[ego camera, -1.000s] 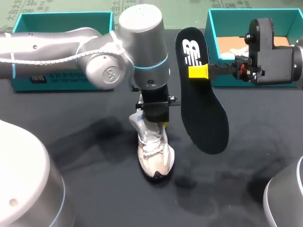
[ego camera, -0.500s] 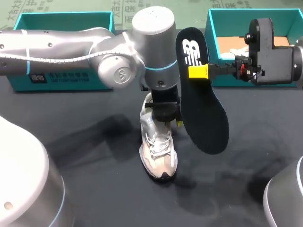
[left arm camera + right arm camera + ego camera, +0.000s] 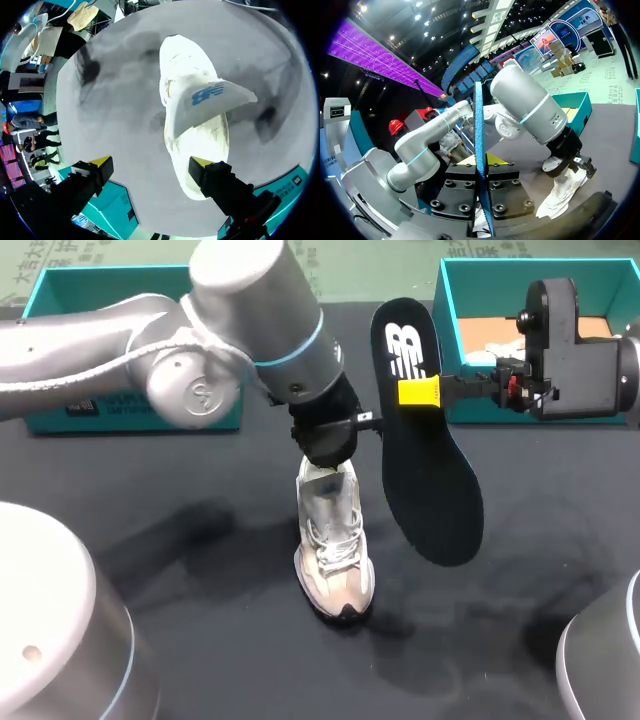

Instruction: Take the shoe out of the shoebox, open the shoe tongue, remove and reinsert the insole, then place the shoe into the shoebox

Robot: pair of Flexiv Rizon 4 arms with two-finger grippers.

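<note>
Two grippers | left gripper (image 3: pixel 151 161) stood spread over shoe (image 3: pixel 333 550) heel | right gripper (image 3: pixel 418 392) pinched insole (image 3: pixel 430 470), apart from shoe

Left arm (image 3: pixel 200 360) first swung right over the shoe (image 3: pixel 333 540), then pulled back up and to the left. Left gripper (image 3: pixel 150 161) has lifted off the heel end. Its fingers are spread, one by the heel and the other out over the table (image 3: pixel 110 100). The shoe got nudged slightly right, toe now straighter.
</note>
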